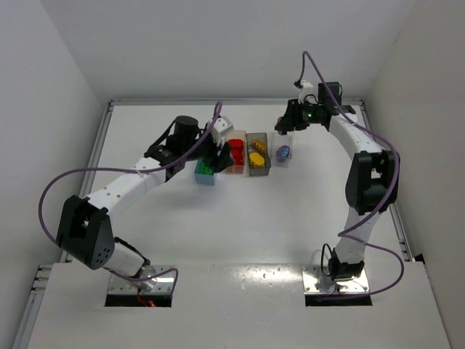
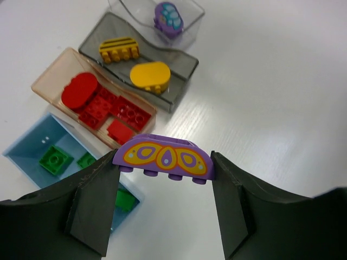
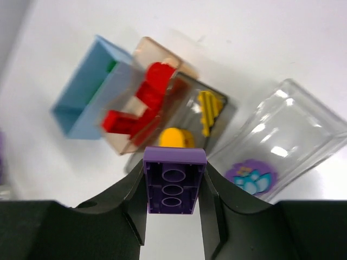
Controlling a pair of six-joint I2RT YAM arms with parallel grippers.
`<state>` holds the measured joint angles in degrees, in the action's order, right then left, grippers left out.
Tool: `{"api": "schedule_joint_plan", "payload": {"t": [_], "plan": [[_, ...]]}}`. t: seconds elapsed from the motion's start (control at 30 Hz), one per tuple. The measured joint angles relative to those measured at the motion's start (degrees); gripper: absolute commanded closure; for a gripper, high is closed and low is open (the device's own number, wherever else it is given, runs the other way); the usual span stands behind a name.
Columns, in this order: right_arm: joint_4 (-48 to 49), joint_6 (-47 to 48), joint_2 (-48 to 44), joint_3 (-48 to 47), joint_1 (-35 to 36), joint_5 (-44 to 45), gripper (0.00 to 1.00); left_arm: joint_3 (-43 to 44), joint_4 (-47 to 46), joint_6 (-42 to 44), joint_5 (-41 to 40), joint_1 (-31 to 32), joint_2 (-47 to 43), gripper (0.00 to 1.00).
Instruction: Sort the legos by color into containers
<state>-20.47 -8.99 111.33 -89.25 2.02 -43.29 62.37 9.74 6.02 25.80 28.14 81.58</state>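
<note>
My left gripper (image 2: 164, 174) is shut on a purple arched lego with a yellow pattern (image 2: 162, 157), held above the table just in front of the pale orange bin (image 2: 50, 73) and the light blue bin (image 2: 31, 142). My right gripper (image 3: 173, 201) is shut on a plain purple lego (image 3: 173, 181), underside towards the camera, above the table near the clear bin (image 3: 295, 127). The clear bin holds a purple lego with a lotus print (image 3: 251, 177). Red legos (image 2: 103, 105) lie in the orange bin, yellow legos (image 2: 150, 75) in the dark grey bin (image 2: 183, 66), green legos (image 2: 56, 160) in the blue bin.
The four bins stand in a row at the table's far middle: blue (image 1: 205, 174), orange (image 1: 234, 166), grey (image 1: 258, 169), clear (image 1: 282, 158). The left gripper (image 1: 216, 156) hovers over the blue and orange bins, the right gripper (image 1: 285, 125) behind the clear one. White walls enclose the table.
</note>
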Motion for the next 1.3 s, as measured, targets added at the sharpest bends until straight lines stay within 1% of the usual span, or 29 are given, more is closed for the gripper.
{"api": "schedule_joint_plan", "payload": {"t": [0.13,0.27,0.37,0.4,0.43,0.47,0.5,0.57,0.6,0.63,0.7,0.8,0.9,1.0,1.03,1.07,1.13,1.3], "plan": [[-2.4,6.3,3.3,-4.2,2.7,9.2,0.99,4.7,-0.6,-1.4,-0.2,0.0,2.8,0.74],[-3.2,10.0,7.3,-5.4,4.1,15.4,0.98,7.6,-1.2,-2.3,-0.2,0.0,4.4,0.74],[-4.3,11.3,9.3,-5.4,4.2,18.2,0.98,8.8,-1.5,-2.7,-0.2,0.0,5.1,0.74],[-4.5,11.7,9.8,-5.4,4.2,19.0,0.89,8.9,-1.5,-2.8,-0.2,0.0,5.1,0.74],[-4.8,12.0,10.2,-5.4,4.2,19.6,0.78,9.0,-1.6,-2.9,-0.2,0.0,5.1,0.74],[-5.0,12.3,10.4,-5.4,4.2,20.2,0.62,9.1,-1.6,-3.1,-0.2,0.0,5.2,0.74],[-5.2,12.5,10.6,-5.4,4.2,20.6,0.35,9.2,-1.7,-3.1,-0.2,0.0,5.2,0.74],[-5.4,12.7,10.6,-5.4,4.2,21.0,0.20,9.5,-1.8,-3.5,-0.1,0.0,5.7,0.74],[-5.4,13.0,10.6,-5.5,4.2,21.0,0.10,9.7,-2.0,-3.7,-0.1,0.0,6.2,0.74],[-5.4,13.1,10.6,-5.6,4.2,21.0,0.08,10.2,-2.1,-3.8,0.1,0.0,6.8,0.74],[-5.3,13.4,10.6,-5.6,4.2,20.7,0.07,11.1,-2.8,-4.2,0.4,0.0,8.3,0.74],[-5.5,13.0,10.0,-5.6,4.4,20.5,0.07,12.6,-3.4,-4.9,0.8,0.0,11.1,0.74],[-5.4,11.9,6.6,-4.4,4.5,20.7,0.07,15.7,-4.3,-5.7,1.3,0.2,15.2,0.74],[-5.1,10.7,-1.5,-0.8,3.8,21.7,0.06,21.3,-5.6,-7.3,1.9,0.7,21.1,0.73],[-4.8,10.5,-4.8,0.7,3.3,22.4,0.06,23.7,-6.1,-7.9,2.1,0.9,23.4,0.71],[-4.5,10.2,-9.7,3.3,2.2,23.1,0.06,26.3,-6.9,-8.5,2.3,1.2,26.0,0.68],[-3.8,10.2,-16.1,6.5,0.3,24.0,0.06,30.6,-7.7,-9.9,3.0,2.0,30.6,0.66],[-4.0,10.1,-31.0,15.9,-5.6,26.1,0.06,40.7,-9.3,-12.5,4.4,4.8,41.8,0.65]]}}
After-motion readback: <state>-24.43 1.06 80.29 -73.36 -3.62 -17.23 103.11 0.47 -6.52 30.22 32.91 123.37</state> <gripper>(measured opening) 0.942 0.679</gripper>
